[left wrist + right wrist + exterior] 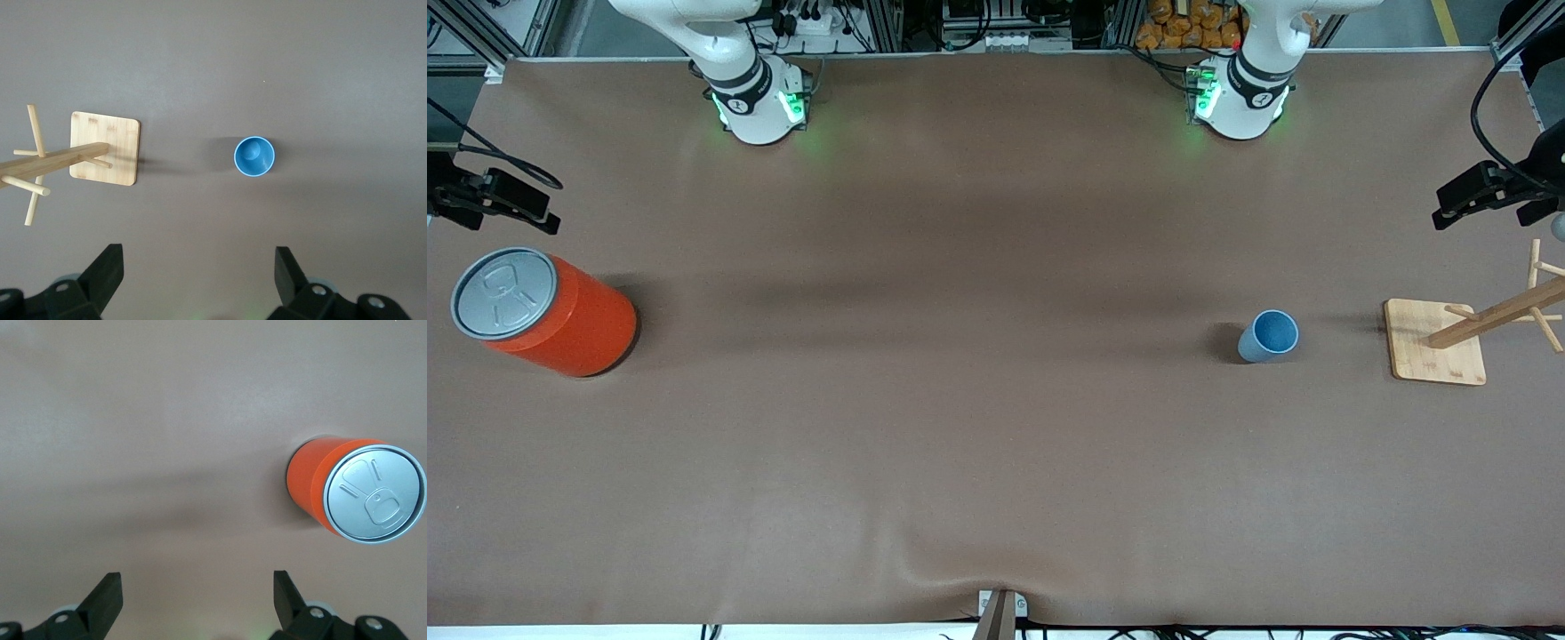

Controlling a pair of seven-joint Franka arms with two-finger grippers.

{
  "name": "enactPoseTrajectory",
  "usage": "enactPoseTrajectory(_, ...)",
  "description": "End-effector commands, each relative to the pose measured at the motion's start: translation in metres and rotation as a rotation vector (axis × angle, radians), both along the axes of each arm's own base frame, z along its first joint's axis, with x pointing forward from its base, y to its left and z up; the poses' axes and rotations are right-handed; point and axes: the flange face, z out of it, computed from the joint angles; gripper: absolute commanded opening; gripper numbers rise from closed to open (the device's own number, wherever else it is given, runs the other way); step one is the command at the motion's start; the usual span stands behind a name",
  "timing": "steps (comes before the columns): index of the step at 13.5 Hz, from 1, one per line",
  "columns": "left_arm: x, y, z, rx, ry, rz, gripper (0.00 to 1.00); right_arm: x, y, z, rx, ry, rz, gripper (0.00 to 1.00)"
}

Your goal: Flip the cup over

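The small light-blue cup (1268, 336) stands upright on the brown table, rim up, toward the left arm's end. It also shows in the left wrist view (254, 156), where I look down into its open mouth. My left gripper (198, 257) is open and empty, high over the bare table, well apart from the cup. My right gripper (197, 581) is open and empty, high over the table at the right arm's end. Both hands show in the front view.
A large orange can (543, 311) with a grey pull-tab lid stands at the right arm's end, also in the right wrist view (353, 492). A wooden peg rack on a square base (1436, 342) stands beside the cup at the table's end (105, 148).
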Motion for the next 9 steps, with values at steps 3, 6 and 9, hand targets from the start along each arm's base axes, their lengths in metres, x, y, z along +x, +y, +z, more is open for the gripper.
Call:
enactPoseTrajectory(3,0.002,-0.008,0.005,-0.017,-0.002,-0.010,1.00,0.001,-0.001,0.005,0.020,-0.003,-0.011,1.00)
enactPoseTrajectory(6,0.002,-0.013,0.006,-0.033,-0.003,-0.011,1.00,0.002,-0.001,0.005,0.020,-0.004,-0.011,1.00)
enactPoseTrajectory(9,0.002,-0.016,0.007,-0.036,-0.003,-0.016,1.00,0.002,-0.001,0.005,0.020,-0.004,-0.011,1.00)
